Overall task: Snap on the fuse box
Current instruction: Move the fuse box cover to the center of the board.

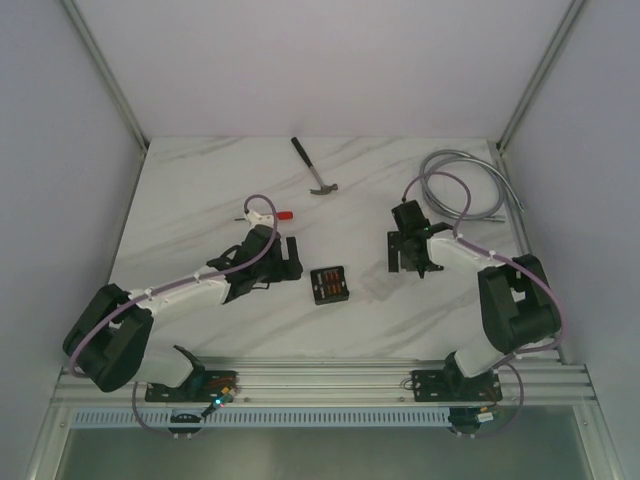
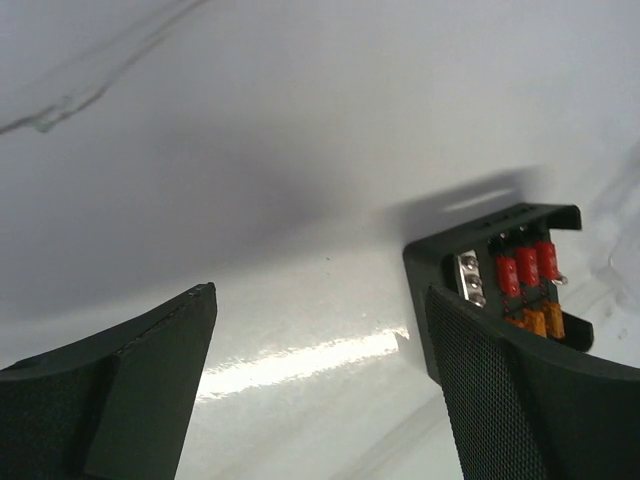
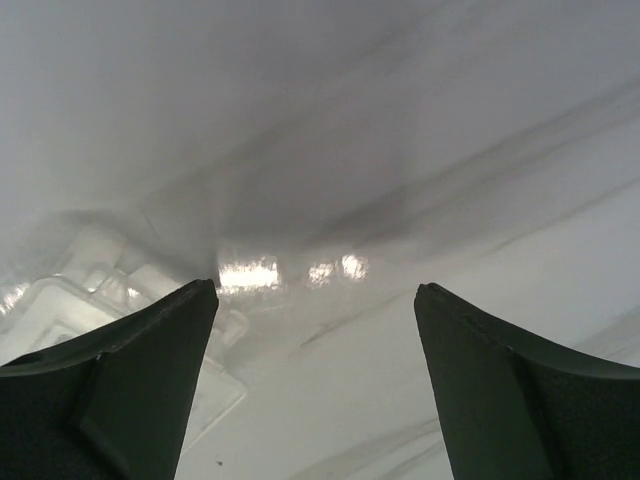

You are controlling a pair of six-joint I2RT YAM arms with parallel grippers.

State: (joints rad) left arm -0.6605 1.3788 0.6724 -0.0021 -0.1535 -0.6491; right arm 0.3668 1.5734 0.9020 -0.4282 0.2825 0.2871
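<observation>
The fuse box (image 1: 328,284) is a small black square box with red and orange fuses in its slots, lying open-side up on the white marble table. My left gripper (image 1: 291,260) is open and empty just left of it. In the left wrist view the fuse box (image 2: 500,268) sits past the right finger, outside the open gripper (image 2: 318,300). My right gripper (image 1: 411,264) is open and empty to the box's right. In the right wrist view a clear plastic cover (image 3: 70,305) lies flat beside the left finger of that gripper (image 3: 315,290).
A hammer (image 1: 315,170) lies at the back middle. A coil of grey cable (image 1: 465,190) lies at the back right. A small red item (image 1: 286,215) lies behind the left wrist. Walls close in the table on three sides.
</observation>
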